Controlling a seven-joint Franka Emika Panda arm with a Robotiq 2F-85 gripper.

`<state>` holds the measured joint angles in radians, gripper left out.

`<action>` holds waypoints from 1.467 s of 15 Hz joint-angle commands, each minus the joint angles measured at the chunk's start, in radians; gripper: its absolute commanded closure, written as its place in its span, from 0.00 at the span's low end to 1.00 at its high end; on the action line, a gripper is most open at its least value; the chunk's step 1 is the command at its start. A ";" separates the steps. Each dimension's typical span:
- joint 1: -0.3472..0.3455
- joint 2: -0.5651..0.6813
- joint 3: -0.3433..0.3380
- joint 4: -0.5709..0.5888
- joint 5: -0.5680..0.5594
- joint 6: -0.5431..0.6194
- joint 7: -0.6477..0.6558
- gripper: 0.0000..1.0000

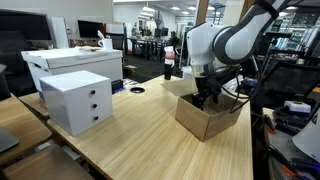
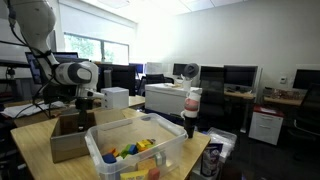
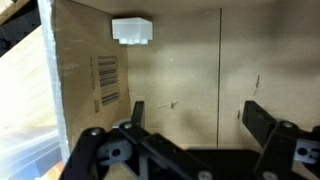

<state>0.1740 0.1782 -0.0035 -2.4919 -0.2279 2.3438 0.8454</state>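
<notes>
Gripper hung spread open and empty in one cardboard box — one white block beyond the fingertips, one barcode label nearer.

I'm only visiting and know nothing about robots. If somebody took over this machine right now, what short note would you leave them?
Gripper: open and empty, down inside the open brown cardboard box on the light wooden table.
Things: a small white block lies inside the box, ahead of the fingers and apart from them.
Done: the gripper is in the box, facing the block.
Left: the block is not yet gripped.
Nearby: a clear plastic bin of colourful toys beside the box.
</notes>
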 commanded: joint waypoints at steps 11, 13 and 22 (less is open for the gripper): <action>-0.010 0.000 0.009 0.002 -0.001 -0.003 0.000 0.00; -0.009 -0.002 0.010 0.004 0.002 -0.017 0.001 0.00; -0.002 -0.064 0.040 -0.060 -0.023 0.041 -0.036 0.00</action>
<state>0.1760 0.1658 0.0254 -2.4960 -0.2446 2.3613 0.8292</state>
